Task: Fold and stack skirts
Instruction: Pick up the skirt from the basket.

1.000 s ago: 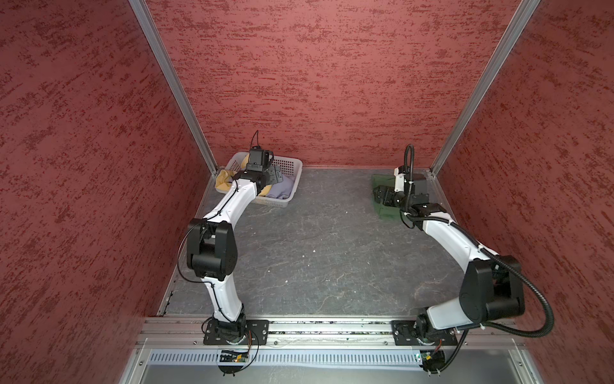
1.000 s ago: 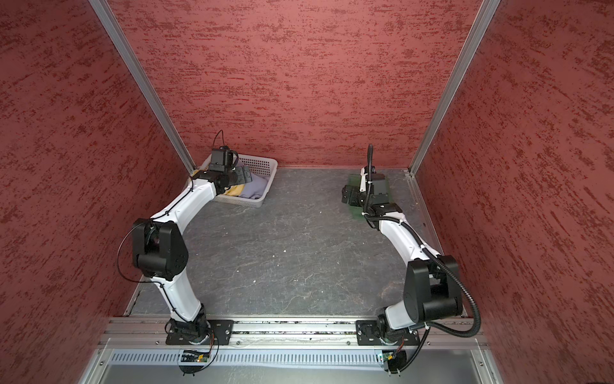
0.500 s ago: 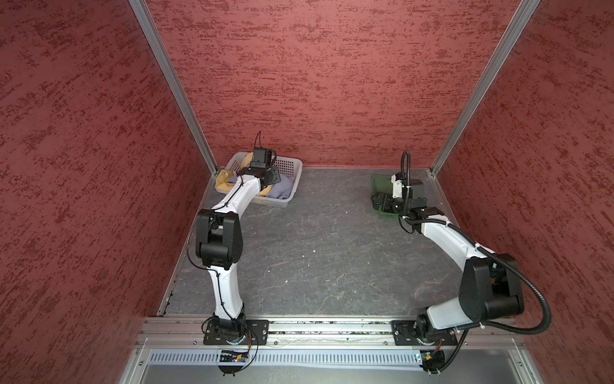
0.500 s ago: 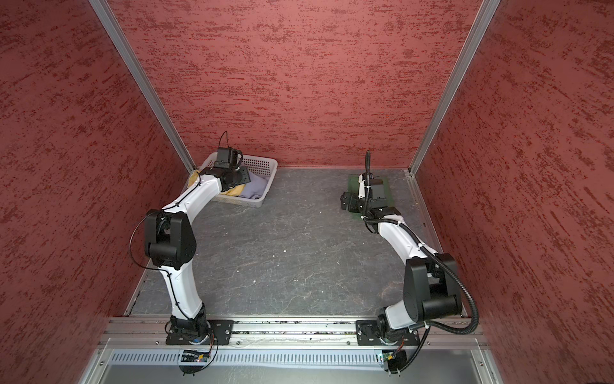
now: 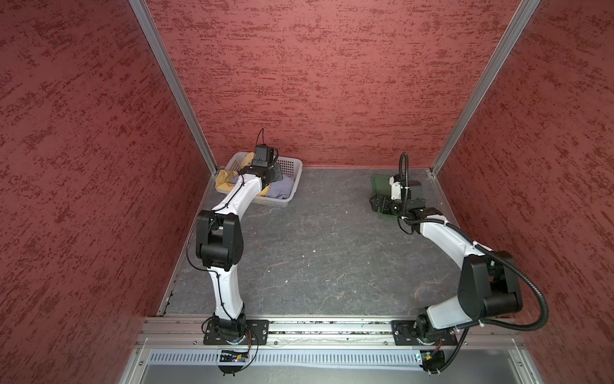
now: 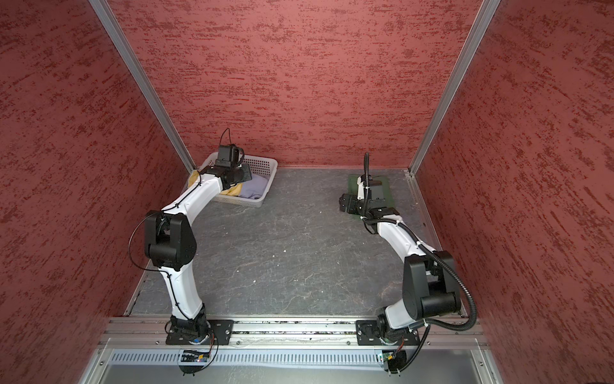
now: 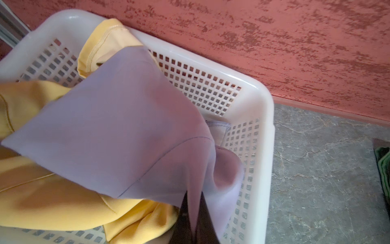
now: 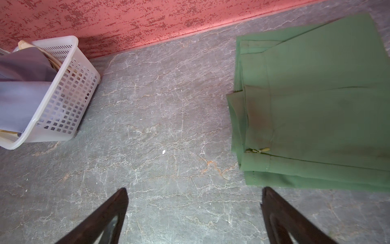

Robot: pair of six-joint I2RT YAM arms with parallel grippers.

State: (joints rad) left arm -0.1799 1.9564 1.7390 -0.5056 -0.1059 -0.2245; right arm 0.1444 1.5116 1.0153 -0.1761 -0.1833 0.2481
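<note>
In the left wrist view my left gripper (image 7: pixel 193 202) is shut on a fold of the pale lavender-grey skirt (image 7: pixel 118 131), pulled taut above the mustard yellow skirt (image 7: pixel 48 194) inside the white basket (image 7: pixel 261 131). Both top views show that arm reaching into the basket (image 5: pixel 292 166), where the lavender skirt (image 5: pixel 280 191) and the yellow skirt (image 5: pixel 223 181) lie. The dark green skirt (image 8: pixel 316 101) lies folded flat at the back right (image 6: pixel 387 191). My right gripper (image 8: pixel 194 202) hovers open over bare floor just beside it, holding nothing.
The basket (image 6: pixel 262 168) stands in the back left corner against the red wall. Red walls enclose the grey stone-patterned floor (image 5: pixel 319 252) on three sides. A metal rail (image 5: pixel 332 327) carrying both arm bases runs along the front edge.
My left gripper has closed on the lavender skirt in the basket. The right arm has drawn back a little from the green skirt, its jaws still wide.
</note>
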